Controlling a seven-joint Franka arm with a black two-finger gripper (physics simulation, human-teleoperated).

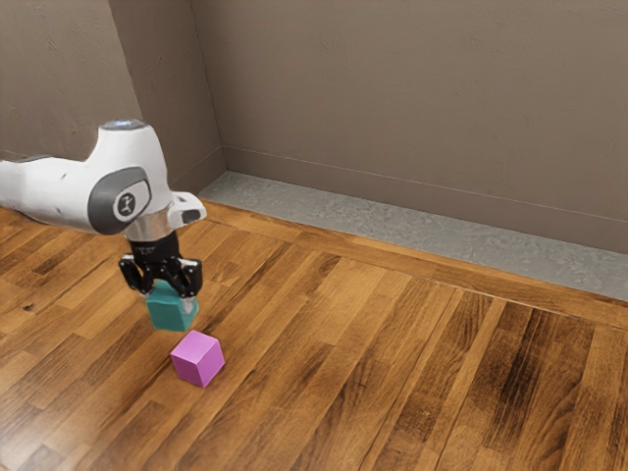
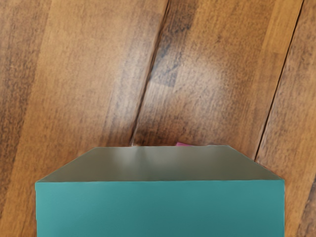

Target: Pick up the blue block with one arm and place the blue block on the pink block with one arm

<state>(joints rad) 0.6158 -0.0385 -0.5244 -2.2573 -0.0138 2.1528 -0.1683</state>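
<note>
The gripper [image 1: 169,292] is closed on the blue block [image 1: 173,314], rather teal in colour, with one finger on each of two opposite faces near its top. The block hangs over the wooden table [image 1: 412,373], just to the exterior view's left of the pink block [image 1: 196,358] and slightly farther. It looks like a small, stiff, light cube with smooth flat sides, so a centred hold on parallel faces seems right, as an off-centre one could slip.

A teal-blue cube [image 1: 173,312] raised, a magenta-pink cube [image 1: 197,358] lying flat.
We see pink at teal's five o'clock, close, not touching.
</note>
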